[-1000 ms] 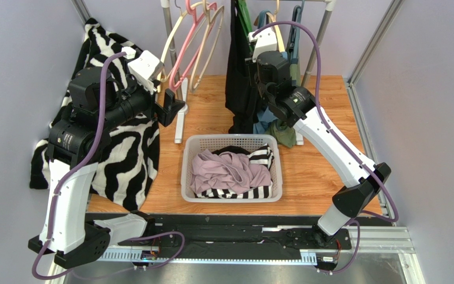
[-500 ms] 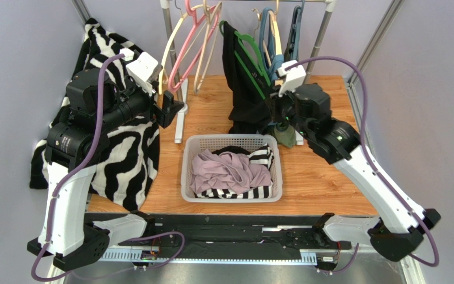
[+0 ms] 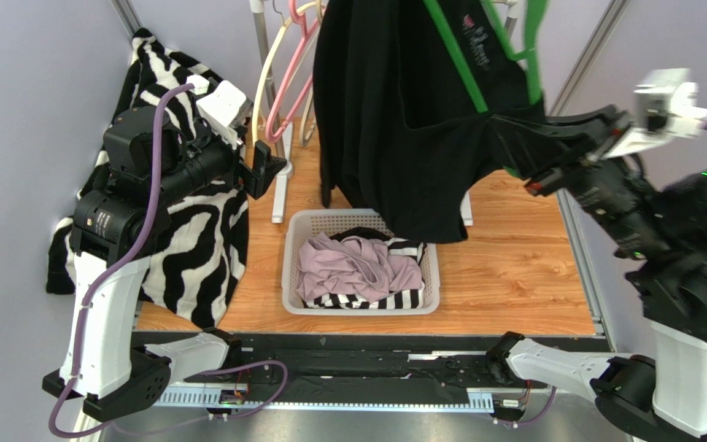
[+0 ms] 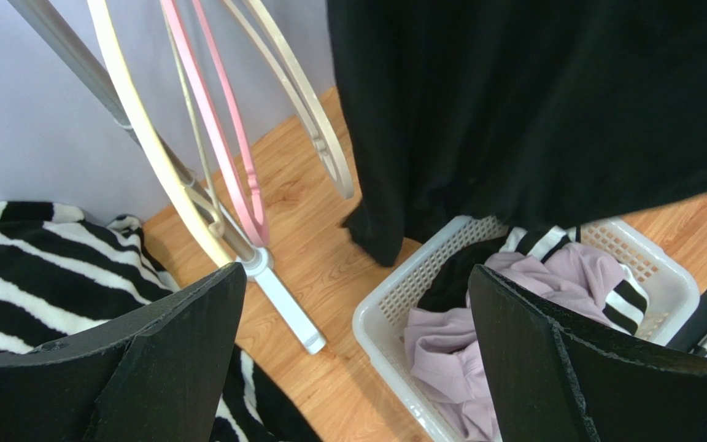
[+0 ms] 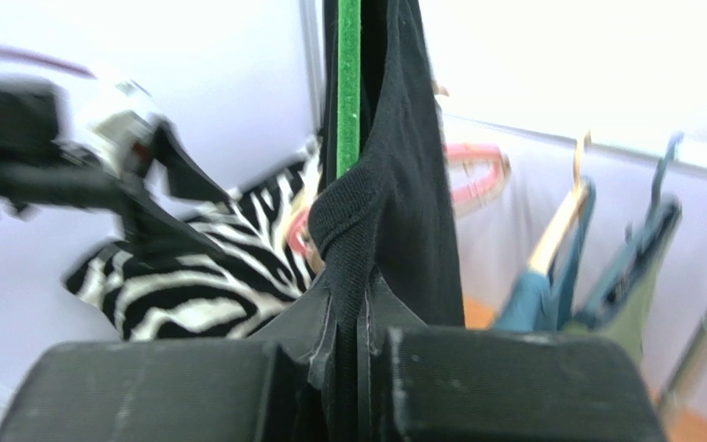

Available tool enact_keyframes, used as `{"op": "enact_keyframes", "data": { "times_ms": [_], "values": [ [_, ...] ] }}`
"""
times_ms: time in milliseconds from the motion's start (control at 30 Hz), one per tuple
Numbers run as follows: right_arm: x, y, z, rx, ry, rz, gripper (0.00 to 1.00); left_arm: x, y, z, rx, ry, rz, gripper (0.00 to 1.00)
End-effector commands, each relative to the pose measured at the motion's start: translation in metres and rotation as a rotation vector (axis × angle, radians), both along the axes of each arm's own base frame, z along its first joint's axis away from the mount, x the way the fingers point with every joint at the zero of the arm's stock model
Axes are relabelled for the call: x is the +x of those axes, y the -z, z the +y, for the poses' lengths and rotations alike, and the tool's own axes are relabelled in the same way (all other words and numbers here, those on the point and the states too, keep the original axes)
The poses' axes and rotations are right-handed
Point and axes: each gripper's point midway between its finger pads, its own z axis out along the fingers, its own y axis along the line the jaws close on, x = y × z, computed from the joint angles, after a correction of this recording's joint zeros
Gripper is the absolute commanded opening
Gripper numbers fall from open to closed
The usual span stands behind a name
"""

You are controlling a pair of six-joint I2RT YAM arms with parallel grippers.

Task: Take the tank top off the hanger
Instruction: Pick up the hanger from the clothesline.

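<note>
I had the right gripper (image 3: 507, 145) clamped on the black tank top (image 3: 394, 120), which hung on its green hanger (image 3: 454, 55) above the basket (image 3: 294, 276) at the worktop's middle. My left gripper (image 4: 355, 276) stood wide open, holding nothing, near the left edge.

OBSTACLES: black tank top (image 3: 403, 110) hangs low over far side of white slotted plastic basket (image 3: 288, 267); cream and pink hoop hangers (image 4: 254, 216) and grey metal rack post (image 3: 263, 55) stand close ahead of left gripper (image 3: 270, 164) | FREE: bare wooden tabletop (image 3: 514, 267) right of basket.
</note>
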Motion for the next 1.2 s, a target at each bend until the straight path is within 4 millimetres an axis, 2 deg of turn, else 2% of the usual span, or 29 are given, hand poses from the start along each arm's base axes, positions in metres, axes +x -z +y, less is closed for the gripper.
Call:
{"op": "enact_keyframes", "data": {
  "times_ms": [0, 67, 133, 367, 467, 567, 600, 700, 800, 1167],
  "values": [
    [-0.038, -0.068, -0.006, 0.102, -0.101, -0.213, 0.0, 0.001, -0.007, 0.002, 0.001, -0.003, -0.035, 0.99],
    [-0.049, -0.082, -0.009, 0.124, -0.124, -0.252, 0.0, 0.0, -0.007, 0.003, -0.001, -0.004, -0.038, 0.99],
    [-0.048, -0.084, -0.006, 0.127, -0.137, -0.257, 0.0, -0.001, -0.008, 0.004, -0.002, -0.007, -0.041, 0.99],
    [-0.033, -0.065, 0.007, 0.09, -0.139, -0.208, 0.0, -0.005, -0.008, 0.004, -0.006, 0.002, -0.042, 0.99],
    [-0.033, -0.066, 0.008, 0.088, -0.141, -0.212, 0.0, -0.005, -0.007, 0.004, -0.005, 0.007, -0.04, 0.99],
    [-0.041, -0.082, 0.007, 0.109, -0.166, -0.252, 0.0, -0.005, -0.006, 0.003, -0.005, 0.011, -0.038, 0.99],
    [-0.051, -0.097, 0.002, 0.139, -0.179, -0.286, 0.0, -0.006, -0.006, 0.003, -0.008, 0.011, -0.036, 0.99],
    [-0.068, -0.118, -0.005, 0.187, -0.212, -0.362, 0.0, -0.005, -0.007, 0.003, -0.01, 0.012, -0.036, 0.99],
    [-0.079, -0.13, -0.013, 0.228, -0.216, -0.413, 0.0, -0.008, -0.008, 0.003, -0.011, 0.014, -0.04, 0.99],
    [-0.091, -0.141, -0.024, 0.246, -0.205, -0.458, 0.0, -0.009, -0.008, 0.003, -0.017, 0.019, -0.038, 0.99]
  ]
}}
